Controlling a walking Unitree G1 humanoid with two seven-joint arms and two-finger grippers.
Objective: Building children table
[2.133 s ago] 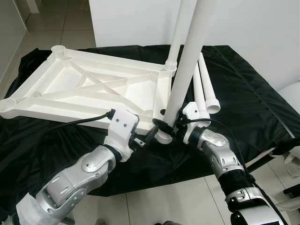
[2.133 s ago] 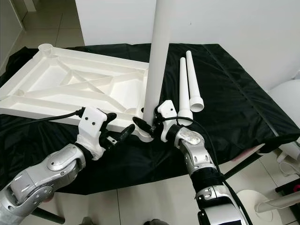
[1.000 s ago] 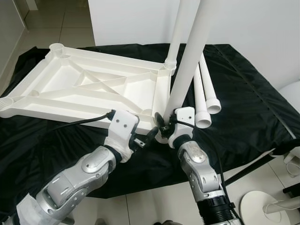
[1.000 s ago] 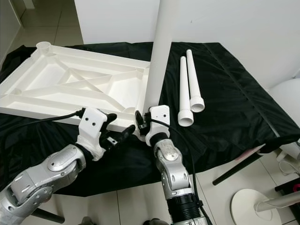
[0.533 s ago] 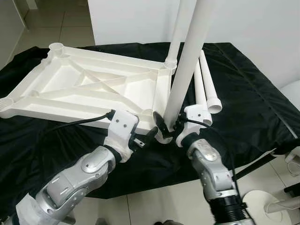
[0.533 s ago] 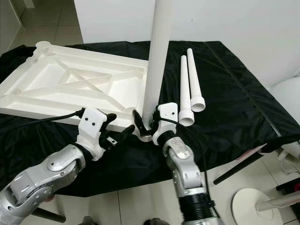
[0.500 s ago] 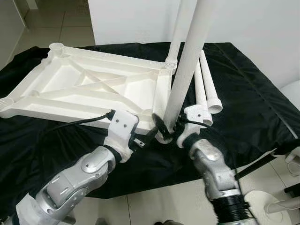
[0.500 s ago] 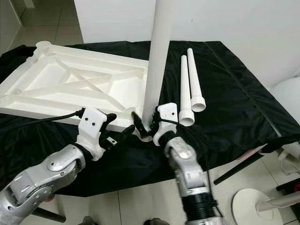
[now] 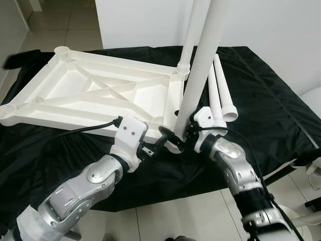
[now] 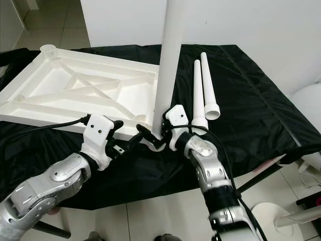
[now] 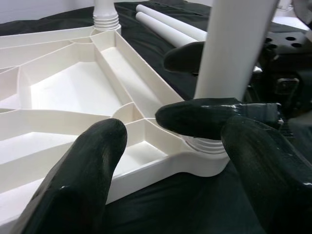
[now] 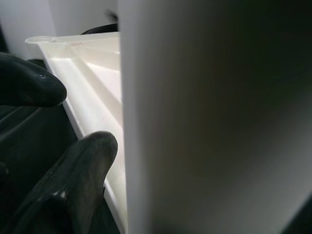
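An upturned white tabletop [image 9: 100, 95] lies rib-side up on a black cloth [image 9: 261, 100], with round sockets at its corners. No brand, label or writing can be read on any part.

At the tabletop's near right corner the left gripper [image 9: 159, 143] points its black fingers [image 11: 87, 170] at the socket; they are spread apart and hold nothing, framing the corner in the left wrist view.

A long white leg [image 9: 198, 65] stands nearly upright in that same corner socket, leaning slightly. The right gripper [image 9: 174, 136] is clamped around the leg's lower end just above the socket, one finger [image 11: 214, 116] on each side of it.

Behind, a second leg [image 9: 189, 35] stands upright in the far right corner socket. Right of the tabletop, two loose legs [image 10: 203, 90] lie side by side on the cloth, flared ends toward the robot.
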